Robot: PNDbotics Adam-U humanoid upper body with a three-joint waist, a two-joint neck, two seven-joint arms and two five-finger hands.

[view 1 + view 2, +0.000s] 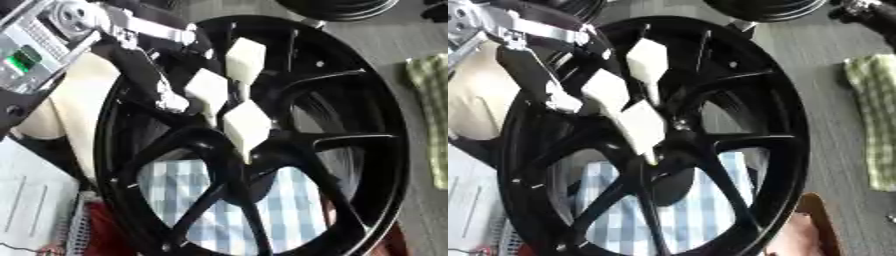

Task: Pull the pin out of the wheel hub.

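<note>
A black spoked wheel [389,150] stands tilted across most of both views. Its hub [677,150] is at the middle, where the spokes meet. My left hand [149,75], black and silver, comes in from the upper left and is above and to the left of the hub. The lowest white block is the head of a pin standing in the hub. The pin's white stem shows beneath the block. No right hand shows in either view.
A blue-and-white checked cloth [219,205] lies under the wheel. A green checked cloth [429,100] is at the right. Another black wheel [341,7] is at the far edge. White paper [26,200] and a beige object [79,110] are on the left, and a brown shape [811,225] is at the lower right.
</note>
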